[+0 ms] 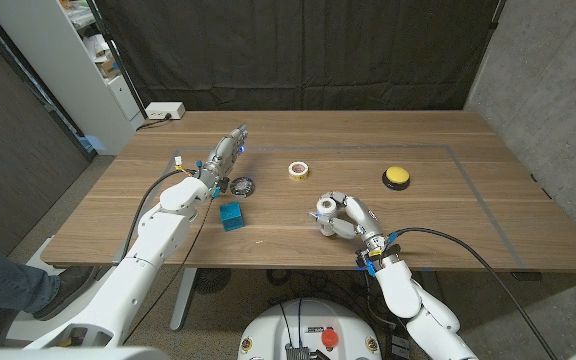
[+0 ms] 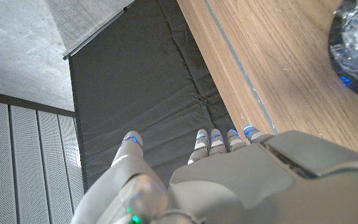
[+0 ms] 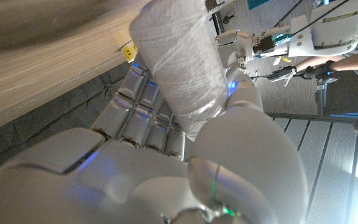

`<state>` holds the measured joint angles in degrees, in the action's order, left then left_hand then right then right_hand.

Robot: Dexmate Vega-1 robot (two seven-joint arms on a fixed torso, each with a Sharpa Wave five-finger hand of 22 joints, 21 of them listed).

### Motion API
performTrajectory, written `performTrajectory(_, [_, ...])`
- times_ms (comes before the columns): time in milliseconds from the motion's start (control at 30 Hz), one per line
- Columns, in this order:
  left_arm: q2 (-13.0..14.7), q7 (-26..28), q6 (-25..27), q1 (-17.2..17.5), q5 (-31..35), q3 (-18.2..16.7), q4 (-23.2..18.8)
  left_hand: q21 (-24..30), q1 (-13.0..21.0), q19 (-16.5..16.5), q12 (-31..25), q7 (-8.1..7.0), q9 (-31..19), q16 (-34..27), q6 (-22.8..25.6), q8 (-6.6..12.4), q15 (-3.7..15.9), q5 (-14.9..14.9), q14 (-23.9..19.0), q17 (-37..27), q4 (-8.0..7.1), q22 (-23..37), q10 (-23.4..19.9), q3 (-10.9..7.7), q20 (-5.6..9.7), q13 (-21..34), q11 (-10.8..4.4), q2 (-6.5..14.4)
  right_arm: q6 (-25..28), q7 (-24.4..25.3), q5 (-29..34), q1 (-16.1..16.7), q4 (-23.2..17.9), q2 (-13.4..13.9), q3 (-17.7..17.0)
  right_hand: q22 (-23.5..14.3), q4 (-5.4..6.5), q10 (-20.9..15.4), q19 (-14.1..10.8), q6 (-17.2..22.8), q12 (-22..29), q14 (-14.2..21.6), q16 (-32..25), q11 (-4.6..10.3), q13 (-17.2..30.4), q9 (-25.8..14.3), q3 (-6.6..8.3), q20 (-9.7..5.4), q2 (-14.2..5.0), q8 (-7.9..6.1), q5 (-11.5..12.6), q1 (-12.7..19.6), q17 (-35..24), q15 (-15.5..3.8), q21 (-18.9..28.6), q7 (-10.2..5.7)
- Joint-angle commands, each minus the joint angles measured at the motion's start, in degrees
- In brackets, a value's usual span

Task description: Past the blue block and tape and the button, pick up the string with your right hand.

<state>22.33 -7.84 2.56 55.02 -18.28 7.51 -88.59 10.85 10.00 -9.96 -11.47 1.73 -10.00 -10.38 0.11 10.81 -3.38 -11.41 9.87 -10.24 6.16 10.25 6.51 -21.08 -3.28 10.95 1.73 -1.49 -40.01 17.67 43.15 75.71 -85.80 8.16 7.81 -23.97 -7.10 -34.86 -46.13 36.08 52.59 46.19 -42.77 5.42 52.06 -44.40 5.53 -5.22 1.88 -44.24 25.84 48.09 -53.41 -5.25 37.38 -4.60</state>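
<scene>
- String spool [image 3: 176, 62] is in your right robot hand [image 1: 343, 217], fingers and thumb wrapped round it, near the counter's [image 1: 438, 215] front edge, mid-right.
- Looks lifted, but can't tell for sure if it's clear of the wood. Grasp done; left: raise and hold steady.
- Left robot hand [image 1: 225, 155] holds nothing, fingers straight, by a dark round thing [image 1: 242, 186].
- Blue block [image 1: 231, 216], tape [image 1: 298, 170], yellow button [image 1: 396, 177] sit untouched.
- Wooden counter, black curtain [image 1: 298, 50] behind, concrete wall at right.
</scene>
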Motion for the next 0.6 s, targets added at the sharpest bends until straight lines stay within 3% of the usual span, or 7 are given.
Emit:
performTrajectory(33, [0.3, 0.0, 0.2, 0.5, 0.1, 0.0, -1.1, 0.5, 0.1, -2.2, -0.4, 0.33, -0.2, -0.4, 0.2, -0.07, -0.34, 0.3, 1.1, -0.2, 0.39, 0.2, 0.4, -0.04, -0.30, 0.1, 0.29, 0.7, -1.2, -1.2, -0.9, 0.6, -1.5, -0.8, -1.0, 0.0, -0.03, 0.2, -0.5, -0.4, 1.0, 1.0, -0.2, 0.06, 1.8, -1.7, -0.39, 0.10, -2.06, -1.21, -0.3, 2.1, -0.9, -6.22, 0.6, 0.02])
performTrajectory(600, [0.3, -0.3, 0.0, 0.5, 0.1, 0.1, -1.2, 0.5, 0.2, -2.2, -0.4, 0.25, -0.2, -0.4, 0.0, -0.11, -0.39, 0.3, 1.1, -0.2, 0.47, 0.2, 0.5, -0.01, -0.38, 0.1, 0.27, 0.8, 0.0, -3.7, -1.2, 3.7, -8.7, -2.8, -2.6, 0.4, 0.40, 0.5, -0.4, -1.2, 2.3, 1.0, 0.4, 0.05, 5.1, -4.9, -0.61, 0.47, -2.39, -3.46, -1.0, 1.9, -2.4, -5.64, 1.2, 0.17])
